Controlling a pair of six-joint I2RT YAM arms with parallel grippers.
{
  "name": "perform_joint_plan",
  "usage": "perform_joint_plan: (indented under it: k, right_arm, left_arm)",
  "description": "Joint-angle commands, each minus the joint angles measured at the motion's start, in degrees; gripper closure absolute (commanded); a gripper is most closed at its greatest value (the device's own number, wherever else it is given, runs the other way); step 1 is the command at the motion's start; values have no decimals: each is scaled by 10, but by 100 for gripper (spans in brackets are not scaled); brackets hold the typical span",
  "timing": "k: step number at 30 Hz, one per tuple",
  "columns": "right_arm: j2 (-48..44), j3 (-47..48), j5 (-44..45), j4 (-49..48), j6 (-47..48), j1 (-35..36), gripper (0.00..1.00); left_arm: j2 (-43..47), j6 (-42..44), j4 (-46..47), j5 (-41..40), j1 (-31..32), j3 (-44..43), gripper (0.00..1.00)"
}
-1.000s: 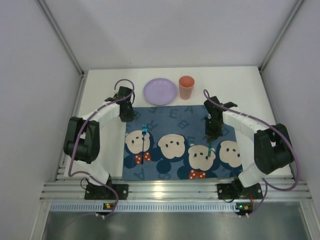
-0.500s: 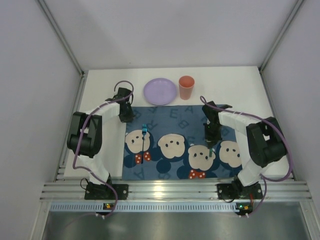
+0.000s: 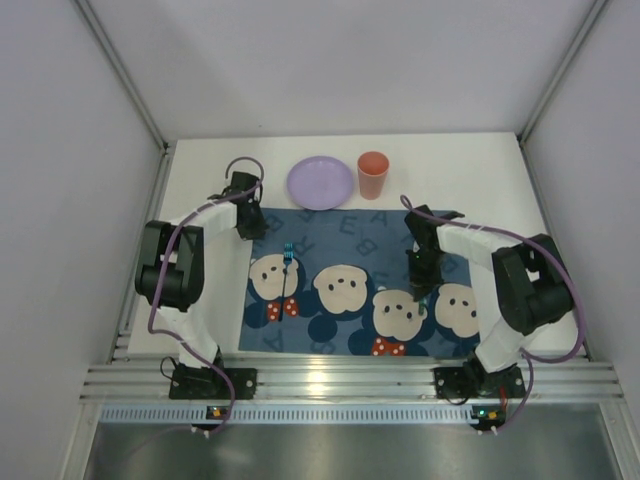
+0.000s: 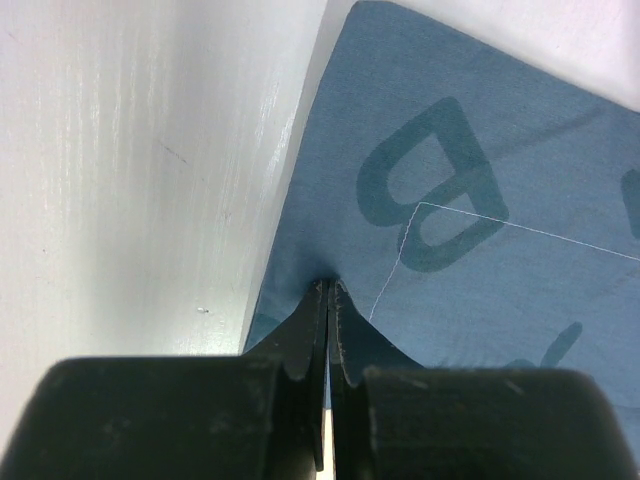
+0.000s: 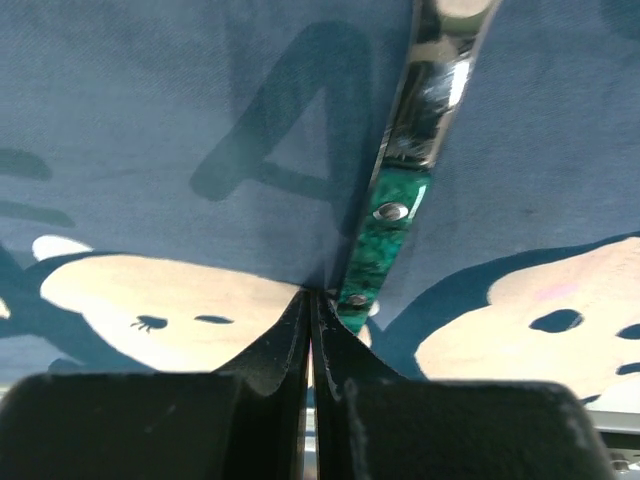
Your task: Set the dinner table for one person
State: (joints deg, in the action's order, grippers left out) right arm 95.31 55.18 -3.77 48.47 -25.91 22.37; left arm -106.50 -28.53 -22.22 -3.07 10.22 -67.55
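Table (image 3: 200,180): white, beneath the mat (image 3: 345,235); rail (image 3: 350,380) at 6 o'clock.
Left hand (image 4: 328,288): pressing on mat near edge, 10 o'clock corner.
Right hand (image 5: 310,296): pressing on mat cloth beside knife (image 5: 385,235), 3 o'clock side.

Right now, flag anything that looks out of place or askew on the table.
The blue mat lies flat where the left gripper and right gripper press on it. The green-handled utensil lies right against the right gripper. The plate and cup stand off the mat.
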Motion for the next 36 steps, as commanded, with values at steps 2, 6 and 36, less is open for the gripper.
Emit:
perform_joint_plan:
  k: [2, 6, 36]
  right_arm:
    - [-30, 37, -76, 21, 8, -3, 100]
    - [-65, 105, -96, 51, 9, 1, 89]
    - [-94, 186, -61, 136, 53, -18, 68]
  left_arm:
    - [-21, 7, -18, -18, -9, 3, 100]
    - [19, -5, -34, -26, -9, 1, 100]
    - [-237, -91, 7, 116, 9, -390, 44]
